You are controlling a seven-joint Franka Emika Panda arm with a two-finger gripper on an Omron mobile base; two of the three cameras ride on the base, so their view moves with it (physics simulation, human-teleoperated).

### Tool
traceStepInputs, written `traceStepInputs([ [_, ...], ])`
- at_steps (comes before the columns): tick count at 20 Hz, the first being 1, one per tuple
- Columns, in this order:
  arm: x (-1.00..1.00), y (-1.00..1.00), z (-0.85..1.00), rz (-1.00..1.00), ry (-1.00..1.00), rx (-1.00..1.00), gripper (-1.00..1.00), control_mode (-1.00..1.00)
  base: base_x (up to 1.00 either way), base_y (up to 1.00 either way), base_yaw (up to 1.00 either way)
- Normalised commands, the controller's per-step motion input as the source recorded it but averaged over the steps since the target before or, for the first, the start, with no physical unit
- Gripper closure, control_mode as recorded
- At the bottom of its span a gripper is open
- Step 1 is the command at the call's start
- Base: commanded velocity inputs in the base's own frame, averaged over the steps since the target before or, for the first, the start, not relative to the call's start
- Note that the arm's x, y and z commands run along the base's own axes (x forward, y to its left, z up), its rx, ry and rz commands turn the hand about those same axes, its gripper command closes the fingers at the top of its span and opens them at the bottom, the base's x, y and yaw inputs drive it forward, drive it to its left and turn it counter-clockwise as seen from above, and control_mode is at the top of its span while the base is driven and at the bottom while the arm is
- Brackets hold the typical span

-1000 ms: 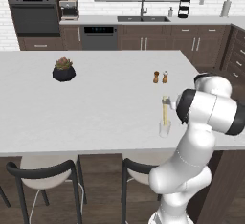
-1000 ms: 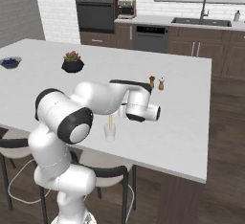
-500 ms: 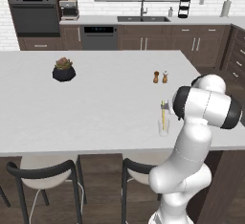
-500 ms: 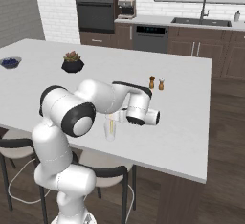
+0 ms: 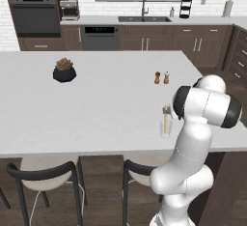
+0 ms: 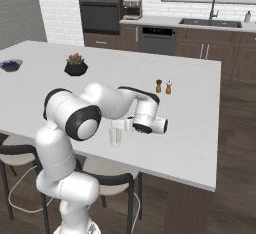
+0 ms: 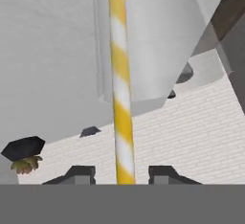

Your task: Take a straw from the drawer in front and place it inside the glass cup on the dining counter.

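While the straw [image 7: 119, 89] stands in the cup [image 5: 165, 128] on the white surface [image 5: 96, 104], the end effector [image 7: 119, 173] sits around it. Its fingertips [image 7: 81, 173] stand apart on either side, not touching the straw.

The dining counter [image 5: 96, 104] is looked down on from behind the arm in both base views, from its 7 and 5 o'clock, the potted plant [image 5: 64, 70] and shakers [image 6: 163, 86] being shared. The straw [image 7: 120, 84] is seen close-up, rolled over, by the hand camera.
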Motion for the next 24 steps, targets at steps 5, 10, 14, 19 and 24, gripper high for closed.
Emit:
traceStepInputs([
  [5,-0.21,0.00,0.00,0.00,0.00,0.00,-1.00,-1.00,0.00,0.00,0.00],
  [10,-0.28,0.00,0.17,0.00,-0.02,0.00,-1.00,-1.00,0.00,0.00,0.00],
  [14,-0.12,0.01,0.77,0.00,-0.11,0.00,-1.00,-1.00,0.00,0.00,0.00],
  [19,0.00,0.19,1.00,-0.01,-0.19,0.00,-1.00,-1.00,0.00,0.00,0.00],
  [24,-0.14,0.43,0.89,0.00,-0.23,-0.08,-1.00,-1.00,0.00,0.00,0.00],
])
